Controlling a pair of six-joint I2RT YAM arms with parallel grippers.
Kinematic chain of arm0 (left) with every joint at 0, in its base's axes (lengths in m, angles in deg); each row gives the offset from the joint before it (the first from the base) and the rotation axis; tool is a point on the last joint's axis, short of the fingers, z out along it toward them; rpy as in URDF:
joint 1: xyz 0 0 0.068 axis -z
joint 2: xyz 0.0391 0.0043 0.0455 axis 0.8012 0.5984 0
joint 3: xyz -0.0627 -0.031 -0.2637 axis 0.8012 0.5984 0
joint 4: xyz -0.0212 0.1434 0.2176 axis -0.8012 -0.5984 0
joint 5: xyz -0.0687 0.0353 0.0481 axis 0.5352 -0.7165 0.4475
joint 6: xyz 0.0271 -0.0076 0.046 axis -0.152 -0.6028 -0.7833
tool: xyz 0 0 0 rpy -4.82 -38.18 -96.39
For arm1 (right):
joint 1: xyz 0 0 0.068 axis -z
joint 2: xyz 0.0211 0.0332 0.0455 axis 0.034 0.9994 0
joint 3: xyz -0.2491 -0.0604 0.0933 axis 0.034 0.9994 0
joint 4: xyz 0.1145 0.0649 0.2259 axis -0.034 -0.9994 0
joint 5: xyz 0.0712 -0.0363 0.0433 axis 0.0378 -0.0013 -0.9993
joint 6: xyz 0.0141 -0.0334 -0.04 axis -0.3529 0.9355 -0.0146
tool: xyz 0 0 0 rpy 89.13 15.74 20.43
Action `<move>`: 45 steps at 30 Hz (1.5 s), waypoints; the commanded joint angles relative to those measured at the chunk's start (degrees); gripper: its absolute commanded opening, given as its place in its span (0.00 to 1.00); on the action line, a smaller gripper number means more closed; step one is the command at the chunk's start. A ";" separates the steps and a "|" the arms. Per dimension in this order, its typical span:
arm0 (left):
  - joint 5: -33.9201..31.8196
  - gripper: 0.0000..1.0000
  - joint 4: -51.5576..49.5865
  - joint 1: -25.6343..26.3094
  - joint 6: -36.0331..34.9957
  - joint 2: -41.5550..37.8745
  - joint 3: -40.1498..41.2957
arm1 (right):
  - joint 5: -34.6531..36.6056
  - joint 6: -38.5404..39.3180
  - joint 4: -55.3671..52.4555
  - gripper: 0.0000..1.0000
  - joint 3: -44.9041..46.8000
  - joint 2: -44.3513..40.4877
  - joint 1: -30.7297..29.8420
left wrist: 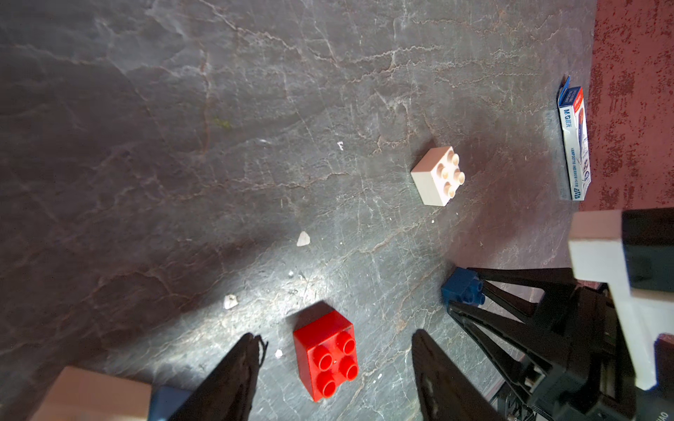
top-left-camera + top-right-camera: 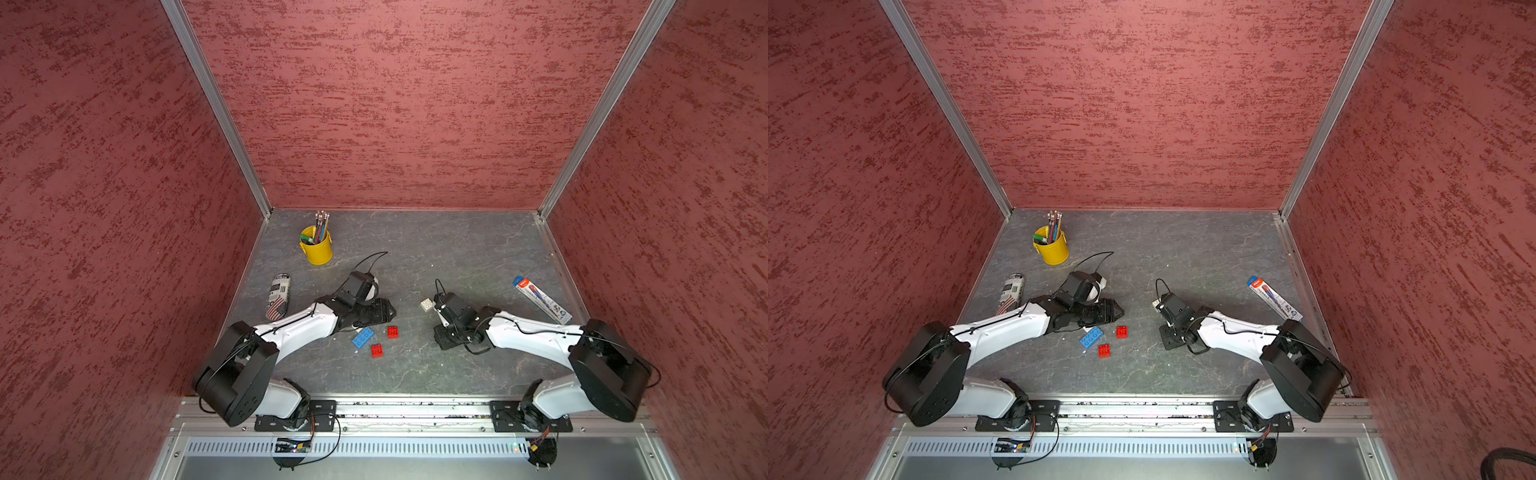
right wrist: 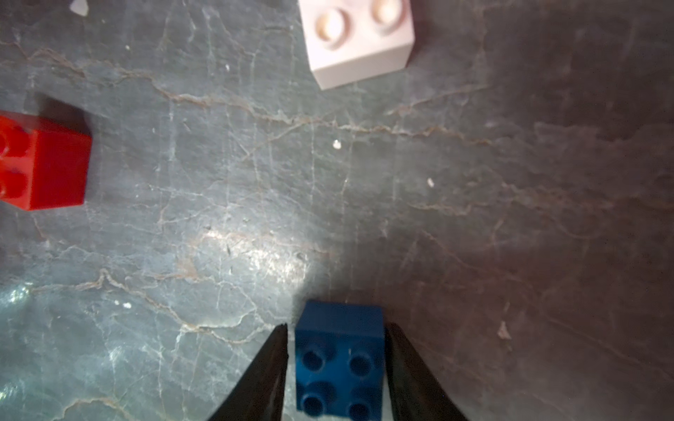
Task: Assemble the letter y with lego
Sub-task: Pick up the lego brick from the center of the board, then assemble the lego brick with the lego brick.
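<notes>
Barely started, nothing joined: right fingers point(image 3: 270, 368) sit narrow around the blue square brick point(image 3: 339, 361) on the bench point(image 2: 457, 257), grip unclear; left fingers point(image 1: 233, 375) wide, empty; red bricks point(image 2: 392, 331), white brick point(image 2: 426, 304), long blue brick point(image 2: 363, 337) loose near-centre.

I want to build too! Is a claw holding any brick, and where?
Cannot tell: the right claw flanks two opposite sides of the blue square brick. The left claw holds nothing.

top views high overhead, facing down; wrist views close above table point(image 1: 219, 145), both showing white brick point(image 1: 437, 176).
</notes>
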 commanded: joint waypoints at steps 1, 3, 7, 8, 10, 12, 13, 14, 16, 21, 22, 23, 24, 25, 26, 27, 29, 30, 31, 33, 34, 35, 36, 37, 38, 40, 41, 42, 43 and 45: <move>0.51 0.68 0.38 0.46 -1.12 0.76 -1.15 | 2.80 -0.01 -2.01 0.41 -1.78 0.99 -0.35; 0.52 0.68 0.37 0.45 -1.12 0.70 -1.17 | 2.88 0.27 -2.18 0.37 -2.13 1.26 -0.36; 0.63 0.68 0.36 0.47 -1.16 0.84 -1.25 | 3.46 0.87 -2.79 0.30 -3.25 1.64 -0.30; 0.52 0.68 0.36 0.41 -1.16 0.78 -1.17 | 3.72 1.34 -2.99 0.30 -3.78 1.55 -0.34; 0.63 0.68 0.70 0.47 -1.13 0.70 -1.03 | 4.53 2.71 -3.65 0.30 -5.08 1.39 -0.35; 0.82 0.68 0.86 0.42 -1.19 0.67 -1.00 | 5.65 4.47 -4.29 0.29 -6.73 1.53 -0.27; 0.83 0.68 0.65 0.42 -1.38 0.67 -1.08 | 5.68 5.54 -4.42 0.29 -7.67 1.75 0.04; 0.71 0.68 0.60 0.44 -1.50 0.51 -1.08 | 5.68 6.87 -4.42 0.28 -8.58 1.98 0.22; 0.59 0.68 0.59 0.47 -1.65 -0.03 -0.93 | 5.72 8.99 -4.63 0.28 -10.26 2.69 0.96; 0.00 0.68 0.62 0.38 -1.64 -1.67 0.13 | 4.72 12.56 -4.60 0.28 -14.13 5.30 3.87; -0.11 0.68 0.48 0.38 -1.61 -2.07 0.35 | 4.63 13.35 -4.45 0.28 -14.64 5.92 4.39; -0.20 0.68 0.45 0.30 -1.70 -2.42 0.57 | 4.47 14.11 -4.32 0.28 -15.11 6.64 5.01; -0.23 0.68 0.47 0.27 -1.71 -2.71 0.74 | 4.25 14.67 -4.46 0.28 -15.78 7.28 5.53; -0.28 0.68 0.32 0.21 -1.78 -2.98 0.83 | 3.33 15.45 -4.61 0.28 -16.46 8.00 6.22; -0.29 0.68 0.27 0.08 -1.89 -3.14 0.86 | 2.77 15.91 -4.75 0.28 -17.10 8.66 6.92; -0.27 0.68 0.12 0.03 -1.98 -3.25 0.94 | 2.14 16.46 -4.70 0.28 -17.52 9.10 7.39; -0.23 0.68 -0.06 -0.05 -2.09 -3.38 1.01 | 0.41 17.87 -5.01 0.28 -18.60 9.95 8.32; -0.12 0.68 -0.03 -0.20 -2.17 -3.45 1.12 | -0.38 18.61 -5.49 0.28 -19.38 10.52 8.67; -0.15 0.68 -0.11 -0.15 -2.19 -3.61 1.20 | -0.56 19.34 -6.05 0.28 -20.22 11.15 8.93; -0.13 0.68 -0.16 -0.36 -2.35 -3.82 1.38 | -1.47 20.47 -6.85 0.28 -21.49 12.18 9.73; -0.10 0.68 -0.13 -0.45 -2.35 -3.85 1.46 | -2.14 20.90 -7.40 0.28 -22.08 12.98 10.15; -0.03 0.68 -0.09 -0.54 -2.44 -3.93 1.52 | -2.60 21.28 -7.86 0.28 -22.65 13.56 10.40; -0.03 0.68 -0.08 -0.62 -2.44 -4.03 1.62 | -2.83 21.64 -8.11 0.28 -23.10 14.09 10.49; 0.11 0.68 -0.04 -0.64 -2.44 -4.07 1.72 | -2.86 21.88 -8.44 0.28 -23.56 14.59 10.53; 0.14 0.68 -0.06 -0.69 -2.51 -4.09 1.76 | -3.05 21.91 -8.55 0.28 -23.94 14.91 10.57; 0.25 0.68 0.05 -0.80 -2.53 -4.13 1.99 | -4.04 21.86 -8.56 0.28 -24.53 15.27 10.54; 0.24 0.68 0.15 -0.76 -2.53 -4.07 2.08 | -4.43 21.83 -8.65 0.27 -24.84 15.42 10.53; 0.28 0.68 0.27 -0.93 -2.45 -4.09 2.24 | -4.76 21.88 -8.73 0.27 -25.12 15.71 10.53; 0.32 0.68 0.40 -0.85 -2.45 -4.11 2.29 | -5.03 21.90 -8.90 0.27 -25.35 15.97 10.54; 0.32 0.68 0.45 -0.95 -2.44 -4.02 2.44 | -5.36 21.91 -9.38 0.27 -25.73 16.32 10.56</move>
